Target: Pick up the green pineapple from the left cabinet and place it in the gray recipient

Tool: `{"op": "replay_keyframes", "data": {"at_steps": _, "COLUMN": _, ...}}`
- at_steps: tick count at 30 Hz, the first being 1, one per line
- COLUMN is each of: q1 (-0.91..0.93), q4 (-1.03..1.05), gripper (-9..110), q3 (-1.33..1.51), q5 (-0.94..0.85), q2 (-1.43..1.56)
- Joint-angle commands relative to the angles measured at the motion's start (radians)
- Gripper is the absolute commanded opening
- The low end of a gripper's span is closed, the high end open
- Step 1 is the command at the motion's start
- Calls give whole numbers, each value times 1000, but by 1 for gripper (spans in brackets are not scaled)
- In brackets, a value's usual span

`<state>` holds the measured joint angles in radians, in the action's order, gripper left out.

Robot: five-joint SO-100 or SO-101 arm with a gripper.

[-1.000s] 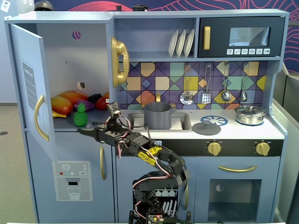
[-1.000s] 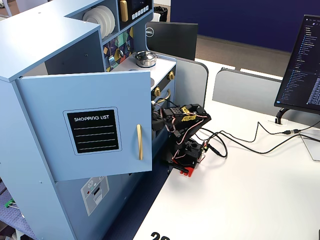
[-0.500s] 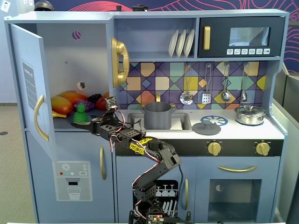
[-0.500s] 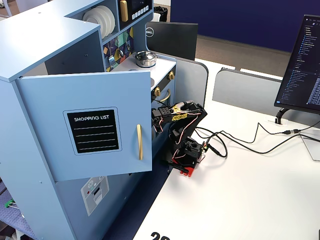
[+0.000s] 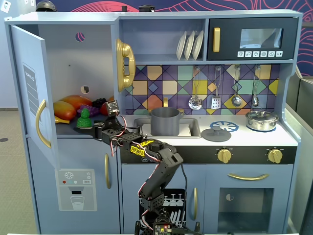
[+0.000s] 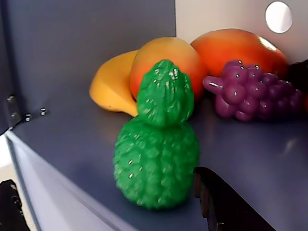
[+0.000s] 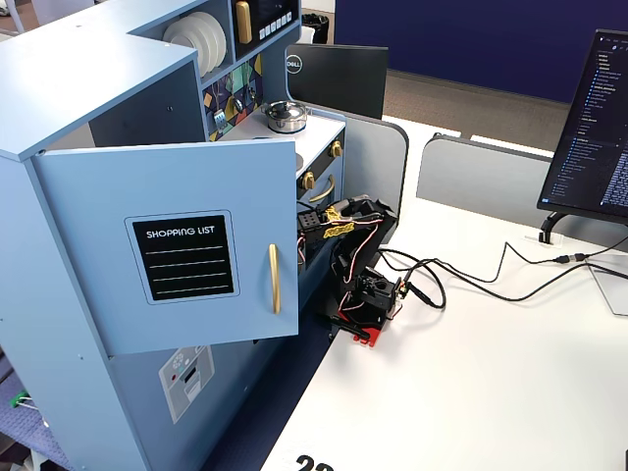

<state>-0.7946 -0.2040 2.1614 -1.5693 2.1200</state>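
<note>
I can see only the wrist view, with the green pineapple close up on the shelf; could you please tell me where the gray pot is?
Observer: In a fixed view, the gray pot stands uncovered in the sink, to the right of the cabinet.
Operator: Thank you. Is the cabinet door out of the arm's way?
Observer: Yes, the door is swung wide open to the left in that view, and the arm reaches in from the lower right.
Operator: Is anything standing close to the pot?
Observer: A gray lid lies flat on the counter just right of the sink, apart from the pot.
</note>
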Motion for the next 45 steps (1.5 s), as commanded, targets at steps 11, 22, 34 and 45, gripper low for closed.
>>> {"op": "replay_keyframes", "data": {"at_steps": 11, "q1": 15, "q4": -37, "gripper": 39, "q3": -186, "q5": -25, "q2": -118}}
{"op": "replay_keyframes", "data": {"at_steps": 22, "q1": 8, "q4": -32, "gripper": 38, "q3": -272, "q5": -41, "q2": -219}}
{"op": "replay_keyframes", "data": {"at_steps": 34, "q1": 9, "q4": -14, "gripper": 31, "q3": -377, "q5": -58, "q2": -322}}
{"op": "replay_keyframes", "data": {"at_steps": 45, "q1": -25, "q4": 3, "gripper": 0, "q3": -451, "q5": -117, "q2": -368}}
